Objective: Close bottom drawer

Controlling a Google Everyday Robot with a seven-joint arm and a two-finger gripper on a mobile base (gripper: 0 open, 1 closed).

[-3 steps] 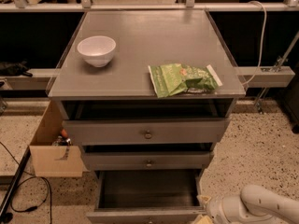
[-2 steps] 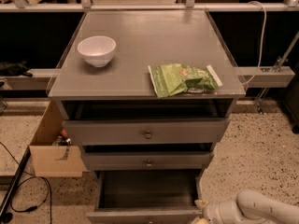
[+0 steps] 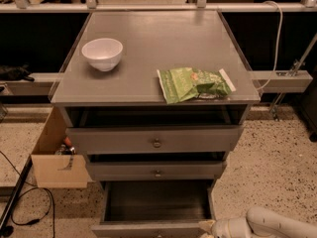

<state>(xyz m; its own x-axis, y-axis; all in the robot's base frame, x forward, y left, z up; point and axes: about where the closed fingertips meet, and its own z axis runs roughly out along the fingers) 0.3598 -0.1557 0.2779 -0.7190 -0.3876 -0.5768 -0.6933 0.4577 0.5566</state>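
- Comparing w/ the last sec: gripper (image 3: 207,228) has crept left along the bottom edge of view, and the white forearm (image 3: 270,224) has followed it in from the right.
- Gripper is now at the right front corner of the bottom drawer (image 3: 157,202), touching it or just beside it; can't separate the two from this angle.
- Gripper spread: can't tell, as the tip is partly cut off by the view edge. Nothing visibly held.
- Bottom drawer is unchanged over that sec: pulled well out, dark box interior exposed. Its front runs left from the gripper and the cavity lies up and left of it.
- Knob on that front isn't readable at the view edge.
- Mid drawer (image 3: 156,170) and top drawer (image 3: 156,142) sit above the gripper, both slightly proud of the carcass, no shift seen.
- Cabinet top (image 3: 148,33) is well above the gripper. White bowl (image 3: 102,53) and green snack bag (image 3: 193,83) haven't moved.
- Cardboard box (image 3: 54,167) is on the floor, far left of the gripper, clear of the push path.
- Judgement: approach is about done, the push hasn't started, so task progress is approx nil.
- Next move prob needs a push straight into the cabinet. Off-centre contact at the corner could rack the drawer on its runners.
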